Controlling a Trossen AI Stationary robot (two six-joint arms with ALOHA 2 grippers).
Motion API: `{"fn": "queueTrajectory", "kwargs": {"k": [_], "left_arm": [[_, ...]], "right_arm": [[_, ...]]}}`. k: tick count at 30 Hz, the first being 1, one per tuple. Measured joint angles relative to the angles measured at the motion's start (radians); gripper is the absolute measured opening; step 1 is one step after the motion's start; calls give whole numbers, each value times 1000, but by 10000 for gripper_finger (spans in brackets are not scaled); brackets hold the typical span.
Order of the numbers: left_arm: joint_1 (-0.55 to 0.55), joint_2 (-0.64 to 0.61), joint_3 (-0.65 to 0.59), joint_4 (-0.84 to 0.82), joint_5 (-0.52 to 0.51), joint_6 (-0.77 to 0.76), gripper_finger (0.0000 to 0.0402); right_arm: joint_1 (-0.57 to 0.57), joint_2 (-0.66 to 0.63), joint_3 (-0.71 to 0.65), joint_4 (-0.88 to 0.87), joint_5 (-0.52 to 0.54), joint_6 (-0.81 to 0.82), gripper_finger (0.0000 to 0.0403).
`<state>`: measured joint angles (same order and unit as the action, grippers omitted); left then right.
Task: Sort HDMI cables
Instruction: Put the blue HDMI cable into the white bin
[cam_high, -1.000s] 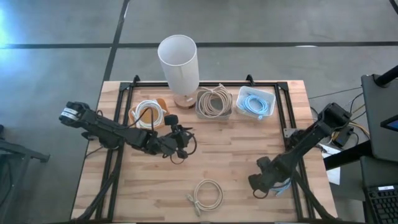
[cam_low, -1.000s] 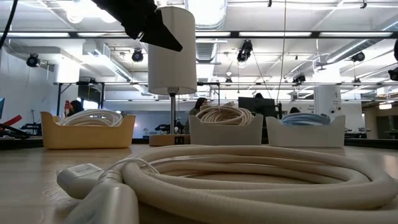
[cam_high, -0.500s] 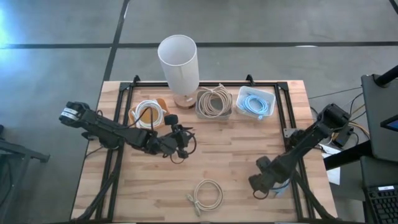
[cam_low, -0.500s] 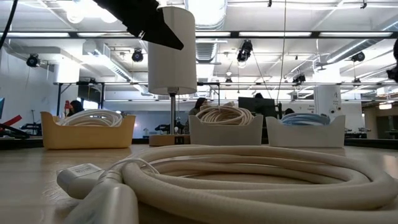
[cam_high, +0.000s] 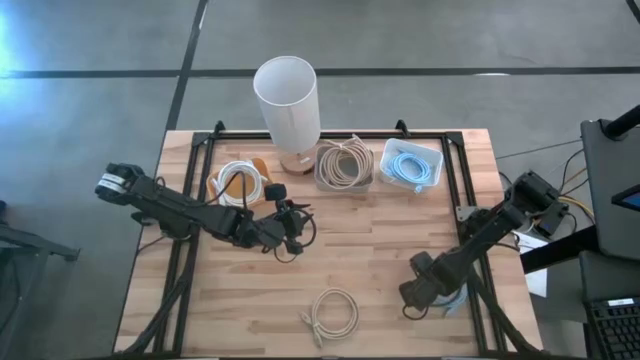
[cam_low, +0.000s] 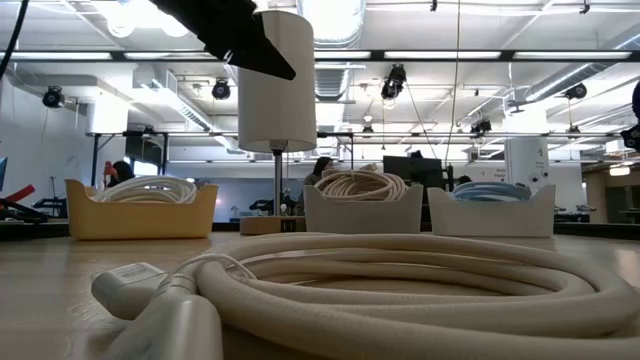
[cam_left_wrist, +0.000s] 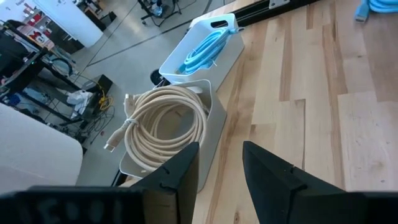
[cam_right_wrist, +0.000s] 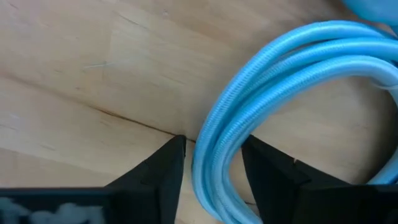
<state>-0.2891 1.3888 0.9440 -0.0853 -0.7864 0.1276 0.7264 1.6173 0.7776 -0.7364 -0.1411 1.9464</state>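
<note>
A light blue HDMI cable coil (cam_high: 457, 297) lies flat on the table near its right near corner. My right gripper (cam_high: 413, 299) is down at it, open. In the right wrist view its fingers stand on either side of the coil's bundled strands (cam_right_wrist: 219, 155). A beige coil (cam_high: 335, 312) lies flat near the near edge and fills the low view (cam_low: 400, 280). My left gripper (cam_high: 291, 236) hovers open and empty over the table's middle, with nothing between its fingers (cam_left_wrist: 217, 177). My right gripper comes from above with one finger (cam_right_wrist: 165, 171) outside the light blue coil and the other (cam_right_wrist: 273, 177) inside its ring. The strands (cam_right_wrist: 214, 165) run between them. I cannot tell whether either finger touches them. The coil lies on the table.
Along the far edge stand an orange tray (cam_high: 214, 184) with a white coil, a tall white cylinder (cam_high: 287, 100), a grey tray (cam_high: 345, 184) with a beige coil and a white tray (cam_high: 436, 160) with a light blue coil. Bare wood lies between both arms.
My right arm has sunk slightly toward the light blue coil. The coils and my left arm have kept still.
</note>
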Motion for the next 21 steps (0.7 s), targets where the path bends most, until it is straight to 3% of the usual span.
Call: {"fn": "queueTrajectory", "kwargs": {"k": [5, 10, 14, 17, 21], "left_arm": [[5, 0, 0, 6, 0, 30, 138], [14, 0, 0, 6, 0, 45, 138], [18, 0, 0, 4, 0, 62, 138], [21, 0, 0, 3, 0, 63, 138], [26, 0, 0, 2, 0, 63, 138]], "right_arm": [[-34, -44, -5, 14, 11, -95, 97], [-64, -105, -3, 18, 103, -190, 29], [-98, -179, 16, 12, 154, -257, 29], [-137, -242, 46, -7, 253, -352, 29], [-211, -332, 88, -10, 387, -581, 29]]}}
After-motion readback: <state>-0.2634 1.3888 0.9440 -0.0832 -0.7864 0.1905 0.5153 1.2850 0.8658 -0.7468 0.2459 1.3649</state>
